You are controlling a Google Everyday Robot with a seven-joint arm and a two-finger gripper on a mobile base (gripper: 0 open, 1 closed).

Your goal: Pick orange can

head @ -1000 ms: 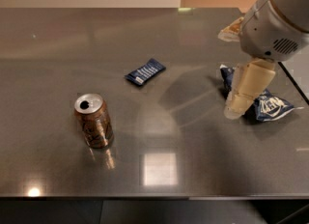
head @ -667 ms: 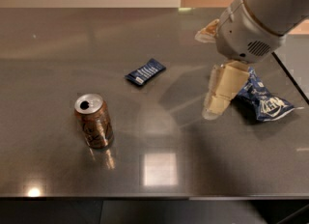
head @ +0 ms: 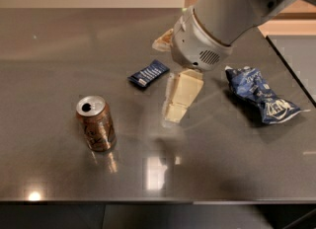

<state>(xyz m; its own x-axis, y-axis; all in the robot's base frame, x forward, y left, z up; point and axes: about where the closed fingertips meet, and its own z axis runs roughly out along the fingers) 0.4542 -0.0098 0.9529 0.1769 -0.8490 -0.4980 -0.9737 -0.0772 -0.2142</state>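
Note:
The orange can (head: 96,123) stands upright on the dark table (head: 59,55) at the front left, its silver top with a dark hole facing up. My gripper (head: 177,105) hangs from the big grey arm over the middle of the table, well to the right of the can and apart from it. Nothing shows in the gripper.
A small dark-blue flat packet (head: 148,74) lies just left of the gripper. A wrinkly blue foil bag (head: 260,95) lies at the right. The table's right edge (head: 291,70) runs diagonally past the bag. The front edge is close below the can.
The arm and gripper have moved left across the table, from beside the blue foil bag toward the middle, closer to the can. The can, packet and bag have not moved.

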